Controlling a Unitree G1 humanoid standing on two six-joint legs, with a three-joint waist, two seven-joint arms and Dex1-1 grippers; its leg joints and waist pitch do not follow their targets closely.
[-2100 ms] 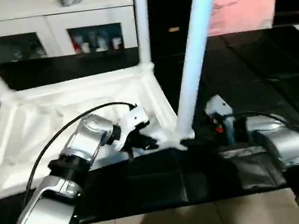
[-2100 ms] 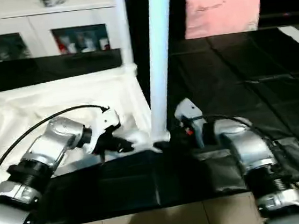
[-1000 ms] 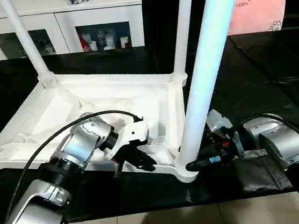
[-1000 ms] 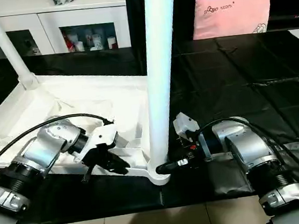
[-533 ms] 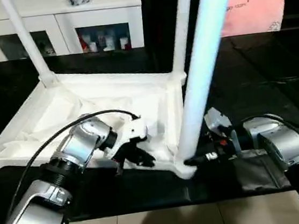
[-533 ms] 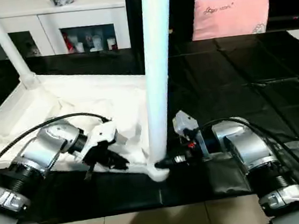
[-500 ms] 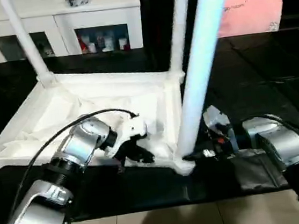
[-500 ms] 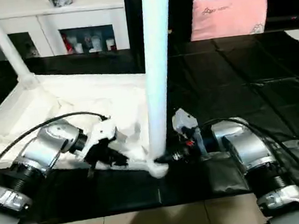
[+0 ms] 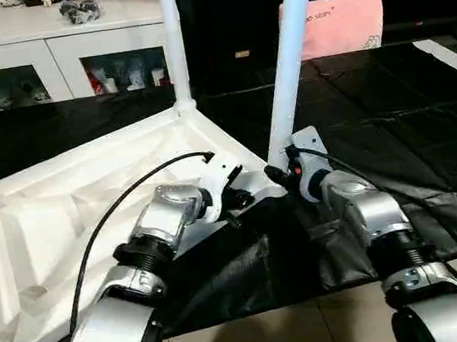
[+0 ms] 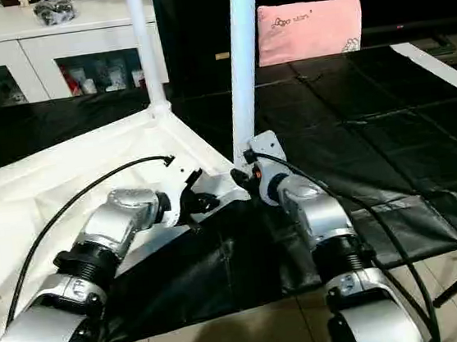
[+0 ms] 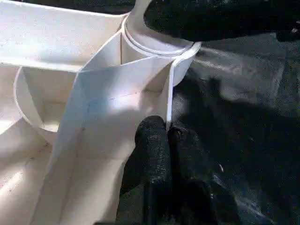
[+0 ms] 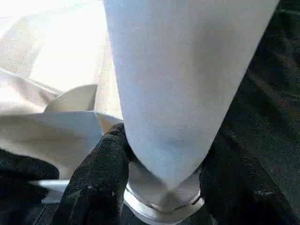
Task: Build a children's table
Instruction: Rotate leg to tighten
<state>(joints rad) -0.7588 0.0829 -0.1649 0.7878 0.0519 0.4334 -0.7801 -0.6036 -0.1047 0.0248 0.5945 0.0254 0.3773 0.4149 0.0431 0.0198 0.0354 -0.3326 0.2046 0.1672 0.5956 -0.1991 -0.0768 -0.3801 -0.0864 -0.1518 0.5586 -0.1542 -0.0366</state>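
Left eye view: lying upside down on the black-covered table, the white tabletop (image 9: 66, 198) with its ribbed underside facing up. Rising near-vertical from the near corner socket (image 9: 273, 184), the closest table leg (image 9: 290, 57), long axis leaning slightly toward one o'clock; standing at eleven o'clock from it, a second leg (image 9: 172, 41) in the far corner. Meeting at that near corner, both arms: the left gripper (image 9: 233, 195) coming in from eight o'clock, the right gripper (image 9: 282, 171) from four o'clock and reaching the leg's base.

Right eye view: showing the same layout, with a pink cushion (image 10: 311, 25) and a white glass-doored cabinet (image 10: 34, 57) beyond.

Left wrist view: pressing together, the two black fingers (image 11: 152, 145), pinching the thin rim wall of the tabletop right beside the socket, which lies at twelve o'clock from them.

Right wrist view: straddling the leg's lower end and nearly closed, the fingers (image 12: 101, 168), one on either side and touching it just above the socket ring (image 12: 161, 206).

Judging from this, seating the leg means pushing straight down along its axis while bracing the corner with the left arm.
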